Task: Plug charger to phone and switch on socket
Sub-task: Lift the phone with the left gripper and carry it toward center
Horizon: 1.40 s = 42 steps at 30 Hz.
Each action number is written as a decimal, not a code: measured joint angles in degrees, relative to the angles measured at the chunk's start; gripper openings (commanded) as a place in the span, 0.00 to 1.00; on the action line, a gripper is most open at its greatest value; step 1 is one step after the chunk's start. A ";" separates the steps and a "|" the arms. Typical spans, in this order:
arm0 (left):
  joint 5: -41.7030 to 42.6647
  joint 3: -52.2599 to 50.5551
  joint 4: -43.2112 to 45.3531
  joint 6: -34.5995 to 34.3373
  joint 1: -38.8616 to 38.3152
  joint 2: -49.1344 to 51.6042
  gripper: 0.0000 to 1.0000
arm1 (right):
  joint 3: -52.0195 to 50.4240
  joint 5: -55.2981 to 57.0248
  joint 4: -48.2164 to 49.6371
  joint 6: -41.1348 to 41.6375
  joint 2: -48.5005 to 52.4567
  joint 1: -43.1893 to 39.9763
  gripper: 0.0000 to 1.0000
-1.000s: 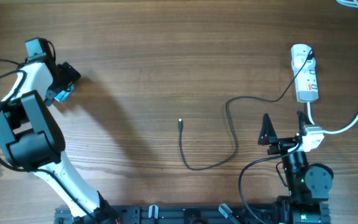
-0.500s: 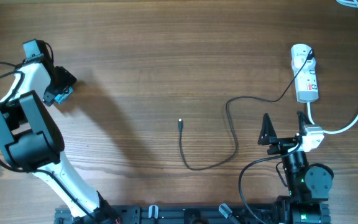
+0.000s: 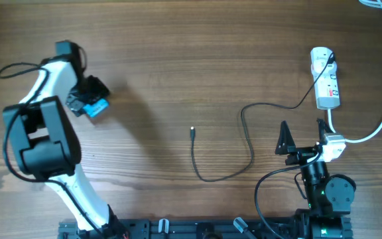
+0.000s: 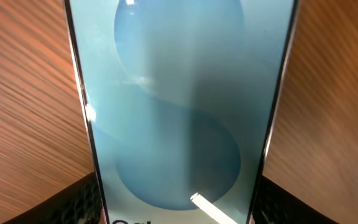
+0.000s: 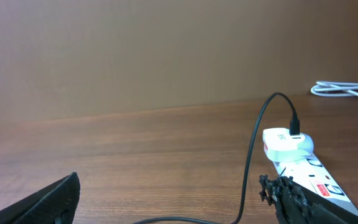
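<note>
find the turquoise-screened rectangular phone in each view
Overhead: upper left, turquoise-screened rectangular phone held in the left gripper.
Left wrist: phone fills the frame, between the black fingers.
Right wrist: not in it.
Shared landmark: the brown wooden table, in all three.

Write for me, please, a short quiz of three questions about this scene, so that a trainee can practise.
1. True or false: the charger's plug is already in the phone.
2. Choose one. The left claw holds: A. the phone; B. the charger's plug; C. nothing.
3. Fill in: the right claw stands ___, with nothing between its fingers.
Key: 1 false, the plug lies free on the table, far from the phone; 2 A; 3 open.
</note>
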 measured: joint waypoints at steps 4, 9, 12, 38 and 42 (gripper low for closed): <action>0.74 -0.11 -1.27 -0.02 -5.97 -0.07 0.78 | 0.00 0.00 0.00 0.02 0.00 0.00 1.00; 0.87 -0.11 -1.31 -0.11 -14.25 -0.07 0.78 | 0.00 0.00 0.00 0.02 0.00 0.00 1.00; 0.87 -0.11 -1.31 -0.17 -18.99 -0.07 0.78 | 0.00 0.00 0.00 0.00 0.00 0.00 1.00; -2.43 -1.14 8.68 -2.40 -28.59 -0.68 1.00 | 0.00 0.00 0.00 0.00 0.00 0.00 1.00; -2.36 -1.14 11.06 -2.36 -27.43 -0.63 1.00 | 0.00 0.00 0.00 0.00 0.00 0.00 1.00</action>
